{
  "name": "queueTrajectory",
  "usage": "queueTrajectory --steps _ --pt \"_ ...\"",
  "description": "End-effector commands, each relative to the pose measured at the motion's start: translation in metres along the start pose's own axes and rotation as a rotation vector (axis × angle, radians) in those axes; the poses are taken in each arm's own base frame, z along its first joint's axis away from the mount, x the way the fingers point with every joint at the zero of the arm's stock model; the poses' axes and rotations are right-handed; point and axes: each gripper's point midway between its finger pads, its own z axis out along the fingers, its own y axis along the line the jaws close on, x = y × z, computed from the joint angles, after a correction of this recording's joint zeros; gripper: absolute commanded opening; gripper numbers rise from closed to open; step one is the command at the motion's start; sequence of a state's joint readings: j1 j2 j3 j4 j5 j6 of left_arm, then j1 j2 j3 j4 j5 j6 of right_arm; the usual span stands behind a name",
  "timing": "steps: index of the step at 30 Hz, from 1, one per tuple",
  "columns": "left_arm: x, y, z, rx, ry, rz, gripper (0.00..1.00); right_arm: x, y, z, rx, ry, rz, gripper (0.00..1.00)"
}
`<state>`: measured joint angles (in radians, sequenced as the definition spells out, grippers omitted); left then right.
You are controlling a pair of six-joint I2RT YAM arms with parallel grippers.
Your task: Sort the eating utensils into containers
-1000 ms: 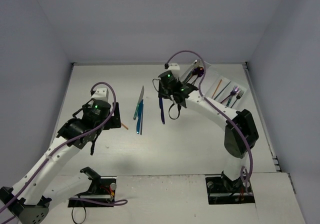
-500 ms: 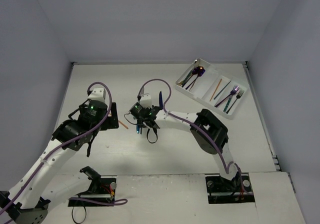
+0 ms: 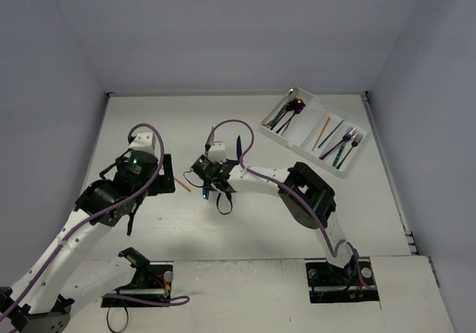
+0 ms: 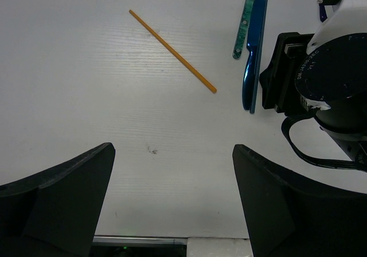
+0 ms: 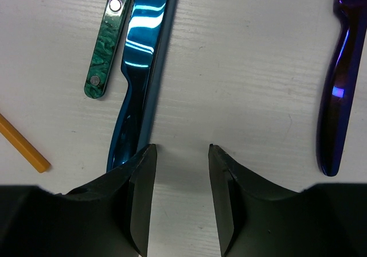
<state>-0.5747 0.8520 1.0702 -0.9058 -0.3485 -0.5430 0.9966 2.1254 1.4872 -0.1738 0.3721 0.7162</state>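
Note:
My right gripper is open low over the table, with only bare table between its fingers. Its left finger stands right beside the handle end of a shiny blue knife. A green-handled knife lies left of the blue one, and a purple utensil lies off to the right. My left gripper is wide open above the table, holding nothing. An orange chopstick lies ahead of it. The white tray at the back right holds several utensils.
The right arm's black wrist sits close on the right of the left wrist view, next to the blue knife. The right arm stretches across the middle of the table. Walls close in the table on three sides.
The right arm has swung left from near the tray and come down beside the blue knife. Its jaws have kept the same gap. The left arm has barely moved.

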Motion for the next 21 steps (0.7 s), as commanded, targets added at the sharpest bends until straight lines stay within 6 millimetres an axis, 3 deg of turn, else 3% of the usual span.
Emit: queueTrajectory --steps 1,4,8,21 --pt "-0.017 0.000 -0.009 0.009 -0.049 -0.031 0.81 -0.035 0.005 -0.021 -0.004 -0.099 0.052 0.39" --pt "-0.016 0.000 -0.009 0.010 -0.049 -0.033 0.81 -0.056 0.004 -0.037 -0.008 -0.154 0.058 0.39" --pt "-0.015 0.000 -0.008 0.008 -0.046 -0.034 0.81 -0.065 0.009 -0.045 -0.028 -0.169 0.063 0.40" --pt "-0.015 0.002 -0.010 0.006 -0.049 -0.031 0.81 -0.037 0.022 -0.015 -0.047 -0.081 0.057 0.40"
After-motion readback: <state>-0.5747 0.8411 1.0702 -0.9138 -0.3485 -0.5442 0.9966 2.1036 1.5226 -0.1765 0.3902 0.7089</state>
